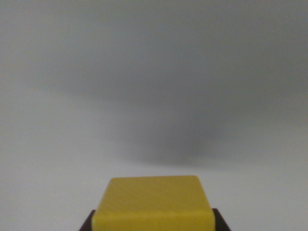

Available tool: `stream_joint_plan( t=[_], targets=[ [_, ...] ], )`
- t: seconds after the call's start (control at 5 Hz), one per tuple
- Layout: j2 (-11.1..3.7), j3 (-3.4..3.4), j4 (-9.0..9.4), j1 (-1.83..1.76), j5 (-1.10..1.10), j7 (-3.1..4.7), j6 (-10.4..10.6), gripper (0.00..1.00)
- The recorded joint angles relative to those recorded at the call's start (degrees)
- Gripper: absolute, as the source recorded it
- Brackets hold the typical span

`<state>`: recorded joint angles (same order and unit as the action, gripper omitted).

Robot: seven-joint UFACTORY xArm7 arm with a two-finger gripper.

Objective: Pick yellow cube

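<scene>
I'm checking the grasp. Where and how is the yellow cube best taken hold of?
Grip the yellow cube on its two opposite side faces, at the wrist view's left and right, coming from above. Those faces look flat and parallel, which suits pads. Dark parts, probably the gripper's fingers, already flank both lower edges at the frame's bottom. They already press on it and hold it up.

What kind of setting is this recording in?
Probably a bare lab tabletop or test bench, though little shows: a plain pale grey surface, one yellow cube between dark hand parts at the bottom edge, and nothing else in view.
</scene>
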<state>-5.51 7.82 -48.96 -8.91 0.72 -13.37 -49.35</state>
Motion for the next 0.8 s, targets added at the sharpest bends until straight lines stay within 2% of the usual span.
stream_joint_plan(
  t=[0.2,0.4,0.6,0.8],
  targets=[
    [1.07,-0.01,-1.41,0.03,-0.17,0.12,-2.47,1.00],
    [1.07,-0.01,-1.41,0.03,-0.17,0.12,-2.47,1.00],
    [2.14,-0.02,-2.82,0.06,-0.34,0.25,-4.94,1.00],
    [2.14,-0.02,-2.82,0.06,-0.34,0.25,-4.94,1.00]
  ],
)
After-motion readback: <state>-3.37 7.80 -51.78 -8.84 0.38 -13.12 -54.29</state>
